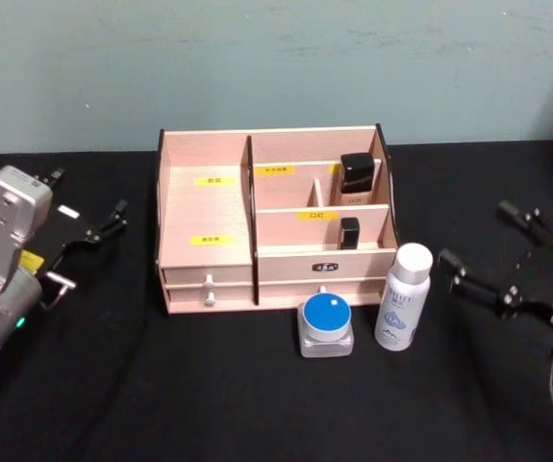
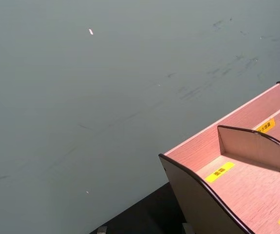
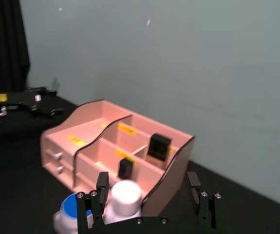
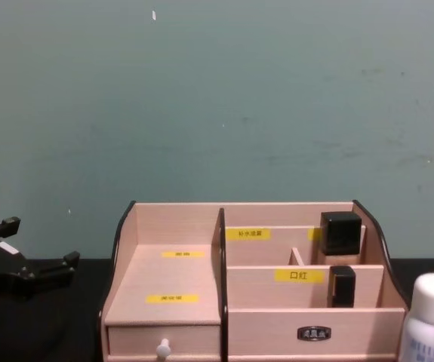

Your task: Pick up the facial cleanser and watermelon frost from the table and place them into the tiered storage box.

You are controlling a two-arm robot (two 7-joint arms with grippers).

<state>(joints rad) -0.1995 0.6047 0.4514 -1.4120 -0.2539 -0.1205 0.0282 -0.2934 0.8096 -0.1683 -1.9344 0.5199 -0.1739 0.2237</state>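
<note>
**Right gripper released, white bottle nearest to it**

Your right gripper [image 1: 475, 234] hovers with its fingers spread wide and holding nothing. The white bottle [image 1: 403, 296] stands upright on the table just in front of the tiered storage box [image 1: 204, 207], a little to the gripper's left. Its long axis is vertical, so I judge a level side grasp around the body fits best. From the right wrist, the cap sits ahead of the open jaws, nearer one finger, so centre first. The blue-lidded jar [image 1: 326, 324] sits just past the bottle, on the side away from this gripper. I cannot tell which of the two is the cleanser. Your left gripper [image 1: 88, 245] also looks released and empty, well apart from both beyond the box's other end, so the right arm is nearer.
</note>
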